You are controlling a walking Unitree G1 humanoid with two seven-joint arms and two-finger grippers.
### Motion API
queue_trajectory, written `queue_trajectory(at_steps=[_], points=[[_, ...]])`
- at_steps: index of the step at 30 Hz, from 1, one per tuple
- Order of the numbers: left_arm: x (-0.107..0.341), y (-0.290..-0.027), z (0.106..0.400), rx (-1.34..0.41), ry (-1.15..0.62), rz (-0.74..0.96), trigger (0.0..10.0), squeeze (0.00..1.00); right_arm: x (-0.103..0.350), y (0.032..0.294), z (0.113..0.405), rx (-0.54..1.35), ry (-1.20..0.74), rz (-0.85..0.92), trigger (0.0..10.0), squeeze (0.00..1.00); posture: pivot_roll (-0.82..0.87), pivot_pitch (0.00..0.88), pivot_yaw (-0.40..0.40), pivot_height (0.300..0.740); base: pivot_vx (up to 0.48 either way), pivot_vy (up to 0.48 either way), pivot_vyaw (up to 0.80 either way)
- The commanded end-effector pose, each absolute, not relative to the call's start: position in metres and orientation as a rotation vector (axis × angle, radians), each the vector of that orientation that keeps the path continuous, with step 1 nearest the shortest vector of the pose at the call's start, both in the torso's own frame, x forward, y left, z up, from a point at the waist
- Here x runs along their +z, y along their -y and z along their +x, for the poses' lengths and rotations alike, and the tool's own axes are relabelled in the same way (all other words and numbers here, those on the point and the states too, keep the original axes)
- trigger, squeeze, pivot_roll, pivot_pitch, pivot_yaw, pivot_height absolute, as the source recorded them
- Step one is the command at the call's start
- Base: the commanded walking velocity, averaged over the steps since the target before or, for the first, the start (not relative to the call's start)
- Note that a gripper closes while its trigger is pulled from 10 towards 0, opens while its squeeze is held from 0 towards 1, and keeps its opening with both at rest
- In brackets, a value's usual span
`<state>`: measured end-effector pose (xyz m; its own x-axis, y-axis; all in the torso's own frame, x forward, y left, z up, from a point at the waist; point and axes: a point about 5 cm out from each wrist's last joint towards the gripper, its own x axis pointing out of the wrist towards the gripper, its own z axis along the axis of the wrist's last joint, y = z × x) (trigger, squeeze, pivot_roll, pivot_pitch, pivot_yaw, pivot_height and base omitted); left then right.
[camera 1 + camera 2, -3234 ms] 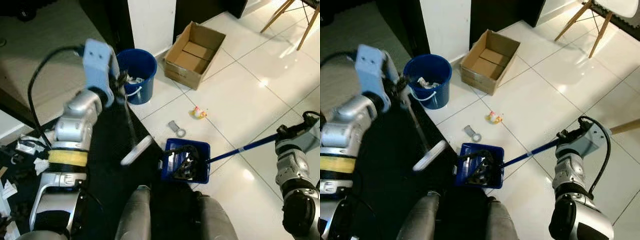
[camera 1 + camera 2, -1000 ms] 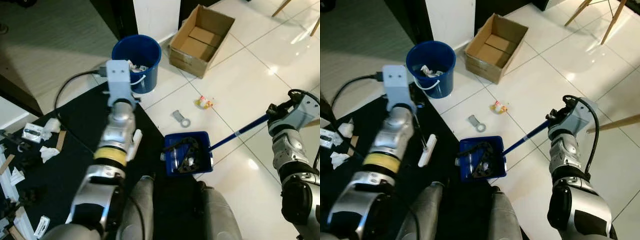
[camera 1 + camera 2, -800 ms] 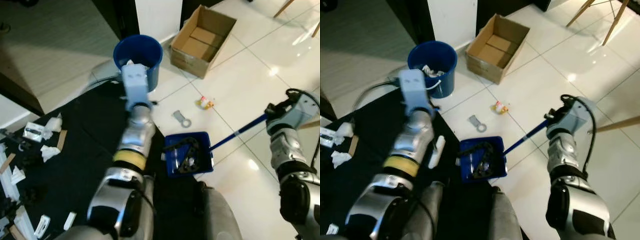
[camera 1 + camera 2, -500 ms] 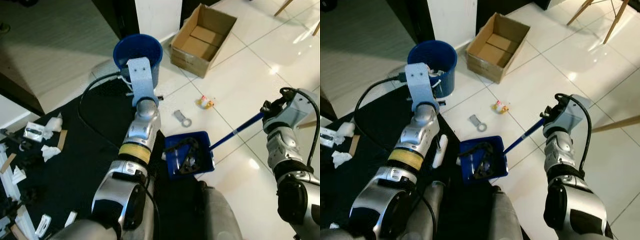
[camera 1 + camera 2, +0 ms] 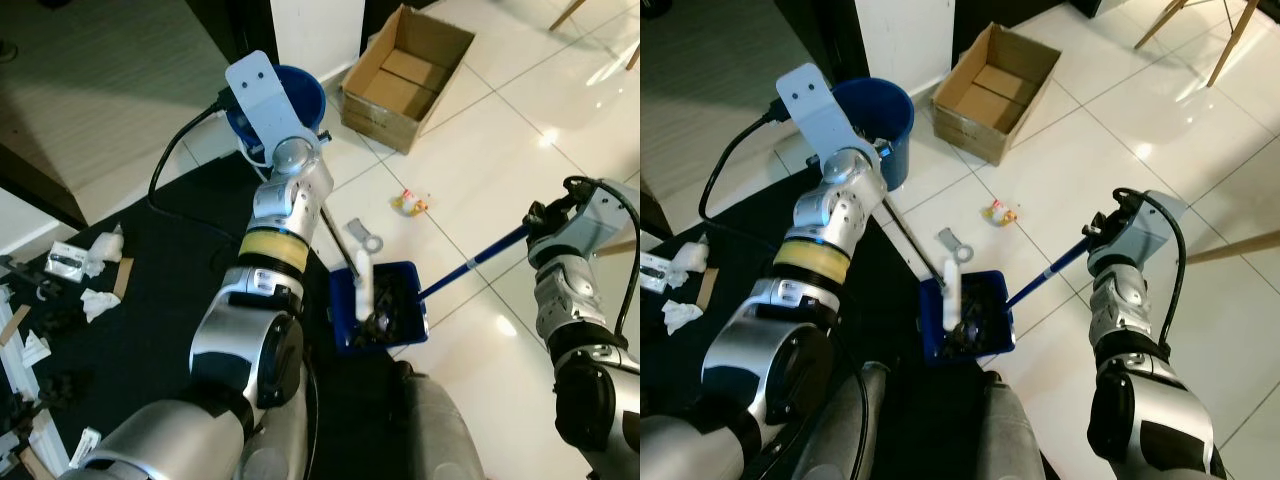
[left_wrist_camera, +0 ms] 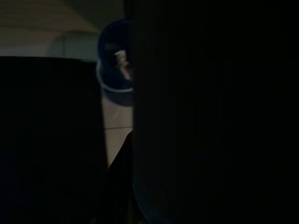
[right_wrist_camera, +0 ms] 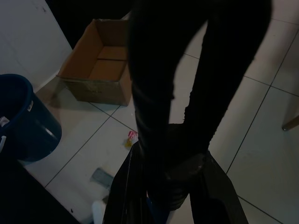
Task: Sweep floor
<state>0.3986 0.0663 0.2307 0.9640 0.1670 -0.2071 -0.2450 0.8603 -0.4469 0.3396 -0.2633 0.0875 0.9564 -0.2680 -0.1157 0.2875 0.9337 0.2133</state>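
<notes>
Right gripper: clenched on blue dustpan handle; dustpan on white tile; left gripper: grasp on brush indiscernible; left wrist view mostly dark.

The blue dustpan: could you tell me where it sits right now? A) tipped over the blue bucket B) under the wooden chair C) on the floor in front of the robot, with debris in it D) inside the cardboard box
C: the blue dustpan rests flat on the floor near the robot's legs with dark debris inside, its handle held by the right gripper.
</notes>
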Motion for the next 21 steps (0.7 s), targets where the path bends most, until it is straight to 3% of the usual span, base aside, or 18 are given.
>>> queue_trajectory(at_steps=[1, 4, 8, 17, 19, 21], points=[[0.274, 0.049, 0.364, -0.106, -0.194, -0.649, 10.0, 0.0, 0.063, 0.261, 0.327, -0.3, -0.192, 0.264, 10.0, 0.0, 0.1, 0.313, 0.035, 0.74, 0.0, 0.0, 0.0], [0.299, 0.032, 0.374, -0.176, -0.101, -0.594, 10.0, 0.0, 0.066, 0.262, 0.329, -0.301, -0.186, 0.269, 10.0, 0.0, 0.11, 0.308, 0.028, 0.74, 0.0, 0.0, 0.0], [0.313, -0.003, 0.381, -0.312, 0.145, -0.279, 10.0, 0.0, 0.067, 0.261, 0.33, -0.297, -0.184, 0.274, 10.0, 0.0, 0.12, 0.298, 0.02, 0.74, 0.0, 0.0, 0.0], [0.279, -0.06, 0.388, -0.334, 0.144, 0.017, 10.0, 0.0, 0.065, 0.259, 0.33, -0.298, -0.185, 0.283, 10.0, 0.0, 0.12, 0.289, 0.022, 0.74, 0.0, 0.0, 0.0], [0.258, -0.1, 0.389, -0.286, 0.117, 0.168, 10.0, 0.0, 0.064, 0.262, 0.328, -0.308, -0.185, 0.286, 10.0, 0.0, 0.12, 0.283, 0.022, 0.74, 0.0, 0.0, 0.0], [0.248, -0.129, 0.39, -0.225, 0.089, 0.197, 10.0, 0.0, 0.065, 0.27, 0.325, -0.337, -0.177, 0.294, 10.0, 0.0, 0.12, 0.272, 0.018, 0.74, 0.0, 0.0, 0.0]])
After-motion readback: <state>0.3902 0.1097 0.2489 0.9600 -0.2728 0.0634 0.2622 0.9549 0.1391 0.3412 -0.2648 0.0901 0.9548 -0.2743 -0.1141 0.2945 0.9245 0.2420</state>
